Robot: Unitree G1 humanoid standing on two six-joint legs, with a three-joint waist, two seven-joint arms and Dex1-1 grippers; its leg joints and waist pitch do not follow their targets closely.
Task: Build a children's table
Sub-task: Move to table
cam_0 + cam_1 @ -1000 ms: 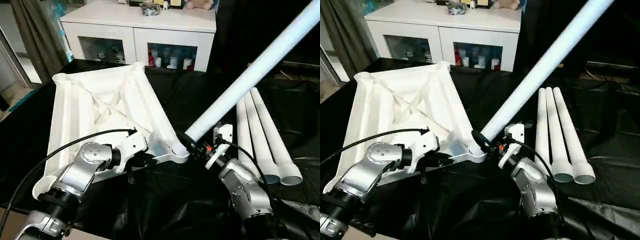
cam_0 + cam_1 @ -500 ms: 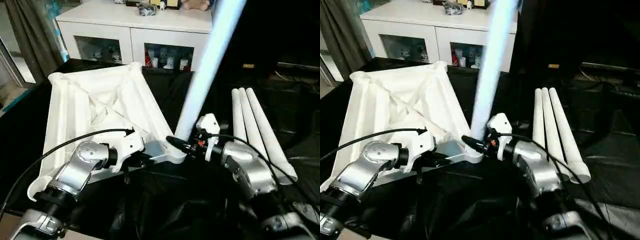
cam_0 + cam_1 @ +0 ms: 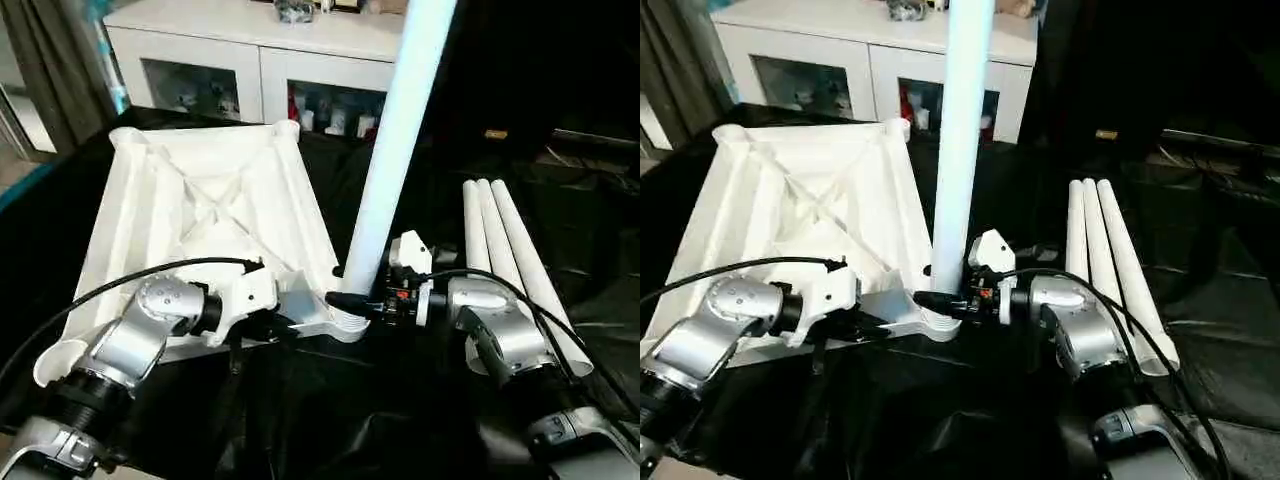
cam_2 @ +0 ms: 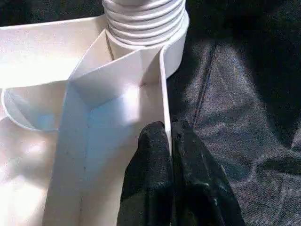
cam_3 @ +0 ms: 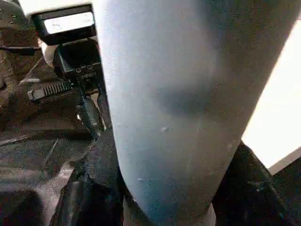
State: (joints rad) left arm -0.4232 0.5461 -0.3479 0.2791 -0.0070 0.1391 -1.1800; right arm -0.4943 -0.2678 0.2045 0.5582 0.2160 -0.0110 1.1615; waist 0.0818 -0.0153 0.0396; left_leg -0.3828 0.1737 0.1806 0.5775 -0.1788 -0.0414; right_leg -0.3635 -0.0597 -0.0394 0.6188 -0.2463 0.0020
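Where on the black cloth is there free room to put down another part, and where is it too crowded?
Free: the black cloth in front, between both arms, and the strip between the upright white leg and the three lying white legs. Crowded: the near corner of the upturned white plastic tabletop, where both grippers meet.

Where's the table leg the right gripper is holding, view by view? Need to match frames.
Left eye view: upright leg, centre, foot at the tabletop's near corner socket.
Right eye view: same leg, centre-left, rising out the top.
Left wrist view: its ribbed foot sits in the socket.
Right wrist view: the shaft looms close between the fingers.
Shared landmark: the corner socket.
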